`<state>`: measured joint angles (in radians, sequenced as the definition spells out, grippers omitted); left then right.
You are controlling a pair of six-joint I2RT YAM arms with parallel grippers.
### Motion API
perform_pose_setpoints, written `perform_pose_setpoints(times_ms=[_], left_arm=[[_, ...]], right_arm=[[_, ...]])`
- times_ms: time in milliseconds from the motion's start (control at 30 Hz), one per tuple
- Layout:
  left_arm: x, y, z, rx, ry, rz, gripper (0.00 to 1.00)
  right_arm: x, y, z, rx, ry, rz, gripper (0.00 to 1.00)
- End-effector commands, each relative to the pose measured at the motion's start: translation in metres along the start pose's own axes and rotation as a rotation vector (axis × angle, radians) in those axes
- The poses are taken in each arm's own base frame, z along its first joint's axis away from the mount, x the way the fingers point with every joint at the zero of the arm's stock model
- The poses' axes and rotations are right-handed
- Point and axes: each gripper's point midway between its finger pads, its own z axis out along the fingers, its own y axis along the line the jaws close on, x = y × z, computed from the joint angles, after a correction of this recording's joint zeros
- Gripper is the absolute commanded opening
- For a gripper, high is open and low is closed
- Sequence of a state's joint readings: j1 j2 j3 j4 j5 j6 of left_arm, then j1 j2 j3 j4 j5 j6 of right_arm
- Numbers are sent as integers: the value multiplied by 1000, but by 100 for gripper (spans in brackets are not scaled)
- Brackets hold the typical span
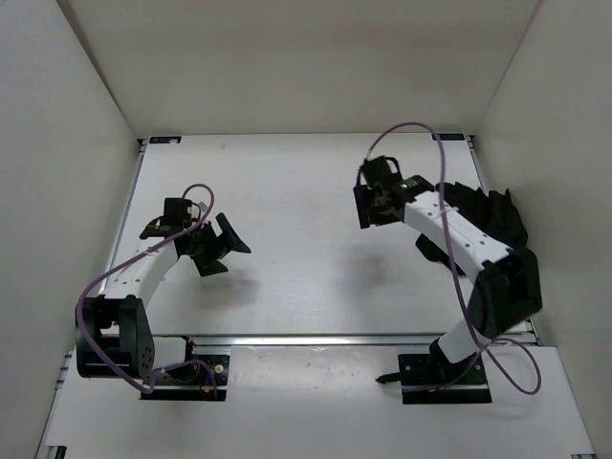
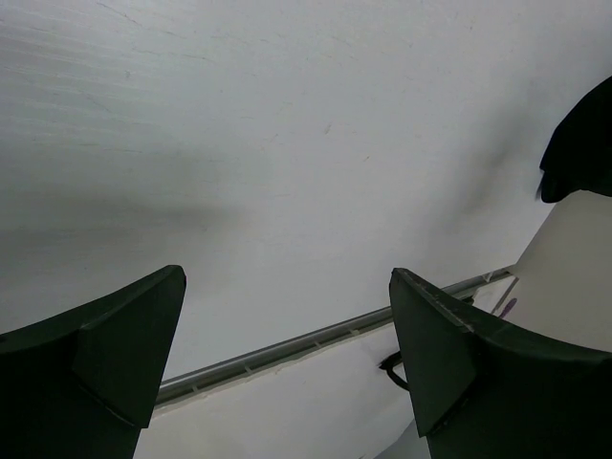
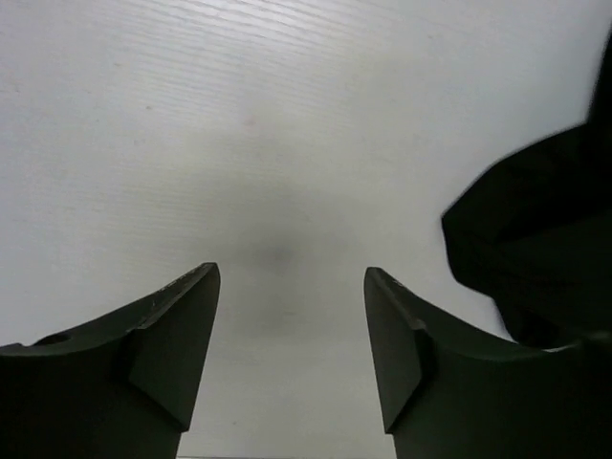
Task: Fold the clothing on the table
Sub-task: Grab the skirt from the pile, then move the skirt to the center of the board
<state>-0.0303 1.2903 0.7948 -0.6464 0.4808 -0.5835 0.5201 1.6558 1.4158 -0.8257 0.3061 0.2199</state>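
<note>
At the right edge of the table [image 1: 296, 191] lies the clothing [image 1: 492, 215] — black, pleated, bunched — partly hidden under the right arm [image 1: 459, 239], whose purple cable [image 1: 421, 129] loops above. The right gripper [image 1: 367, 210] hangs over bare tabletop near it, jaws parted, nothing between. The left gripper [image 1: 225, 251] — spread wide, empty — sits well apart.
</note>
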Motion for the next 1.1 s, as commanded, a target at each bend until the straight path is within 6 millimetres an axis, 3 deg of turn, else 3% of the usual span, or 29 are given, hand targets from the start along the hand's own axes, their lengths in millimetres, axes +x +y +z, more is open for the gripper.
perform_pose_setpoints(times_ms=[0,33,67,100,200,300,333,533,567,600,633,667,733,767,867,967,1000,1033,1067], left_arm=[[-1,-9,0,38,-11,20,99],[-2,-9,0,41,-12,13,99],[-1,-8,1,42,-12,19,99],[3,-9,3,47,-1,16,99],[5,-7,5,45,0,11,99],[5,-9,6,51,2,15,99],[6,-9,6,50,7,13,98],[4,-12,3,59,-9,17,99],[5,-13,3,62,-9,16,99],[5,-12,3,62,-8,7,98],[7,-12,3,61,-2,13,99],[5,-13,2,59,-5,15,99],[6,-11,1,54,-5,13,99],[3,-11,2,57,-12,4,98],[5,-7,3,46,1,-1,98],[-2,-9,-4,70,-14,-15,99],[-8,-17,-8,99,-45,4,99],[-11,-22,-12,125,-59,-6,99],[-26,-31,-27,172,-143,6,99]], right_arm=[[-10,-44,-20,14,-136,113,60],[-8,-68,-23,23,-146,229,63],[9,-105,-20,37,-132,356,77],[24,-112,-15,36,-97,393,78],[61,-177,-5,179,-39,525,79],[74,-197,13,198,-20,556,79],[81,-195,22,186,5,554,84],[92,-197,73,197,60,595,84],[90,-197,80,204,64,574,72],[86,-194,82,188,60,570,53],[77,-193,84,171,42,573,3],[65,-184,80,117,16,570,0],[21,-160,61,-29,-126,540,0],[9,-142,55,-102,-151,535,0],[-72,-98,-14,-396,-368,514,0],[-125,-38,-89,-727,-471,468,0],[-143,-29,-116,-809,-507,445,0],[-150,-17,-132,-867,-518,422,0],[-159,-9,-153,-934,-541,378,0]])
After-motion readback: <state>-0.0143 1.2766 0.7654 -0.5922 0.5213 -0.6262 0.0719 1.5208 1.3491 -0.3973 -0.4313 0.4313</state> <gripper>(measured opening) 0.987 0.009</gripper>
